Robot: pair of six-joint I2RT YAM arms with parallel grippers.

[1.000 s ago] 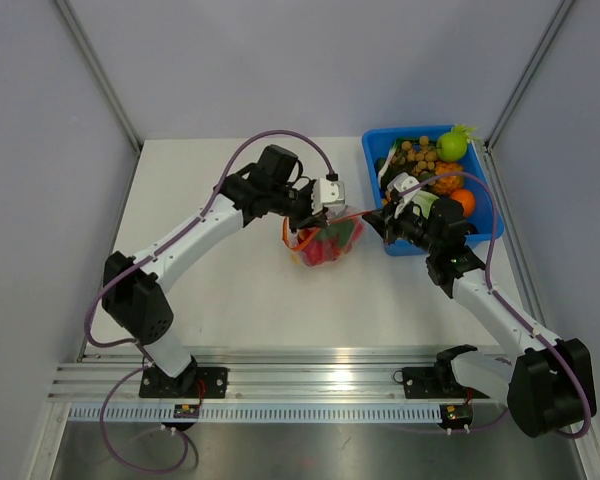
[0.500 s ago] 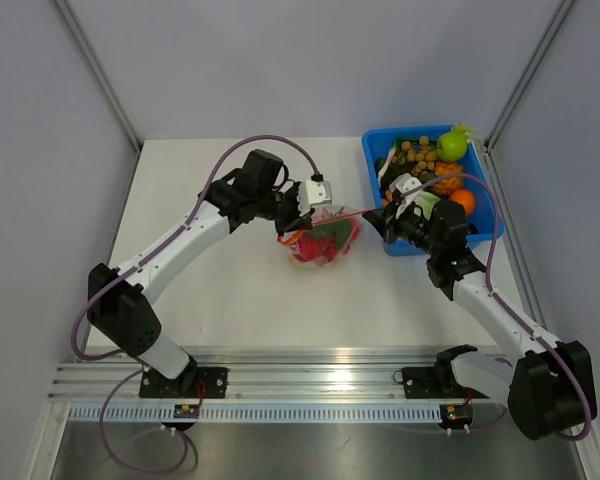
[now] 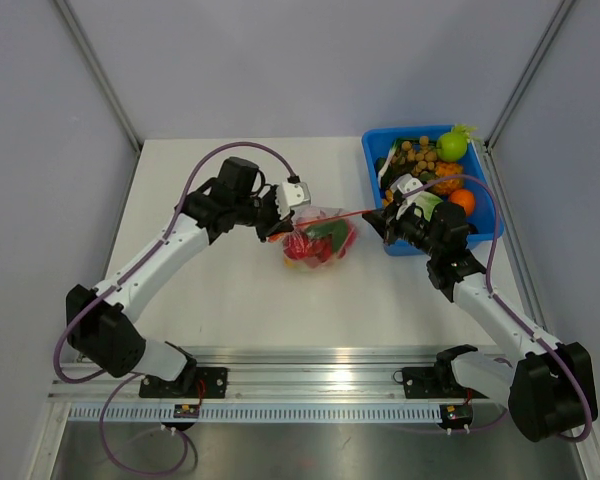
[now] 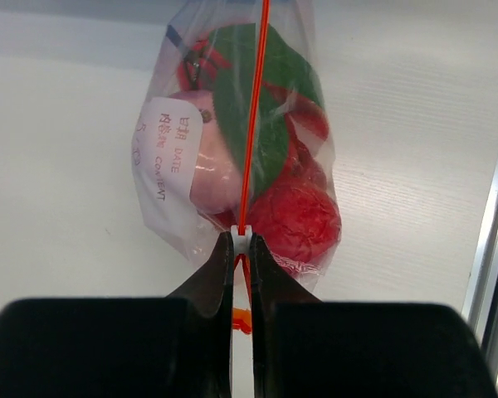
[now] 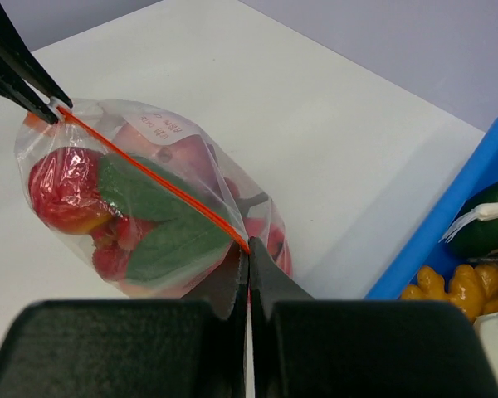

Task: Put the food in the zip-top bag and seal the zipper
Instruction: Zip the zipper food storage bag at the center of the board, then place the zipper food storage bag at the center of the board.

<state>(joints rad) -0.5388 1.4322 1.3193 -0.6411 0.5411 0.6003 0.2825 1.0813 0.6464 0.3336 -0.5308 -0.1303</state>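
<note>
On the white table [image 3: 210, 290], out past the arm bases, you have the clear, crinkly plastic zip-top bag [image 3: 318, 240] [image 4: 232, 149] [image 5: 149, 199] lying near the middle of the top view.

Your left gripper [image 3: 283, 231] [image 4: 241, 240] is at the bag's 9 o'clock end. Its jaws are pressed tight together on the white slider of the thin red-orange zipper [image 3: 345, 216] [image 4: 253, 124] [image 5: 149, 162].

Your right gripper [image 3: 385, 215] [image 5: 247, 253] is at the 3 o'clock end, clamped just as tightly on the zipper's end. The strip runs taut and straight between them.

Inside the bag is the red and green plastic food [image 4: 295, 220] [image 5: 62, 186]. A white label faces the left wrist camera.

Farther off, at 1 o'clock from the bag, the blue plastic bin [image 3: 372, 160] [image 5: 473, 191] holds more toy produce, with a green fruit [image 3: 452, 147] at its far end.
</note>
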